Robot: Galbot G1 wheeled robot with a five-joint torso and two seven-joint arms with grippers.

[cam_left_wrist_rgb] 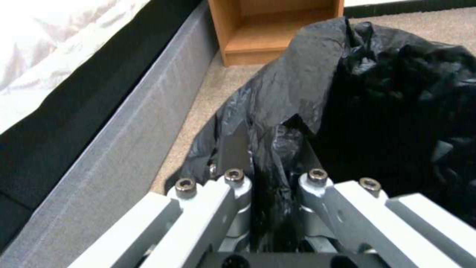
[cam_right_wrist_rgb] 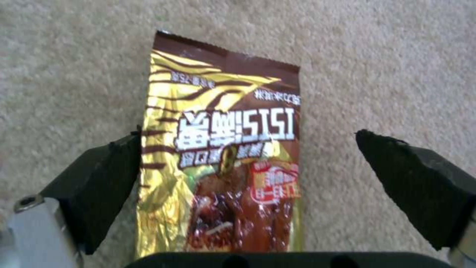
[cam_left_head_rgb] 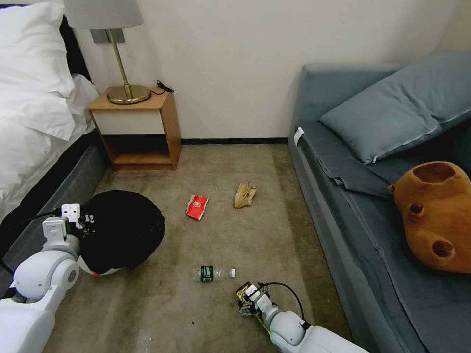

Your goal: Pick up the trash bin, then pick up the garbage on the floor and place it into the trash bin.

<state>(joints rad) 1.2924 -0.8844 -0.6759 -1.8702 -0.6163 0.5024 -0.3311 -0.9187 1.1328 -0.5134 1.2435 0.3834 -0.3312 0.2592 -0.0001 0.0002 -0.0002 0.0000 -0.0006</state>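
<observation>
Four litter pieces [cam_left_head_rgb: 197, 206] dot beige carpet [cam_left_head_rgb: 162, 304] between bed [cam_left_head_rgb: 34, 117] and sofa [cam_left_head_rgb: 353, 235].

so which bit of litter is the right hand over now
The long yellow-brown foil wrapper, lying flat between the open right hand. The bottle, red packet and paper bag lie farther off.

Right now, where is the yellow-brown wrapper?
The yellow-brown wrapper lies flat on the carpet between the right gripper's open jaws, just right of the plastic bottle in the head view.

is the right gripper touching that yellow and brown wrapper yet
Cannot tell. In the right wrist view the right gripper is open astride the wrapper; one finger meets its edge, but contact or overlap is unclear.
</observation>
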